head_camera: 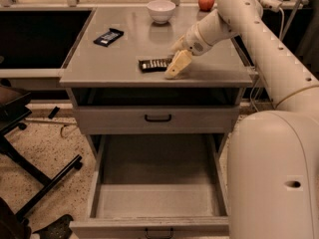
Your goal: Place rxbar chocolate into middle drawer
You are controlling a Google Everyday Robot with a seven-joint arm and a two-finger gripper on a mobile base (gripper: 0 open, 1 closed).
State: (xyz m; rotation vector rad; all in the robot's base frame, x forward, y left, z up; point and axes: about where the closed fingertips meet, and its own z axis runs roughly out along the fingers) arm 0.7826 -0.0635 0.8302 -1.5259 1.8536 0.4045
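On the grey cabinet top (124,59) the rxbar (153,63) lies flat near the front edge. The gripper (177,66) is down at its right end; how wide it stands I cannot tell. Below, the middle drawer (154,203) is pulled out, and a bowl (161,10) sits farther back.

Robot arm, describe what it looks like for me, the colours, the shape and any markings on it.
The arm is a thick, smooth cream-white tube in rounded segments, with a row of small dark dots along it and a grey ring at the wrist. Its end effector, beside the snack bar on the cabinet top, is pale tan.
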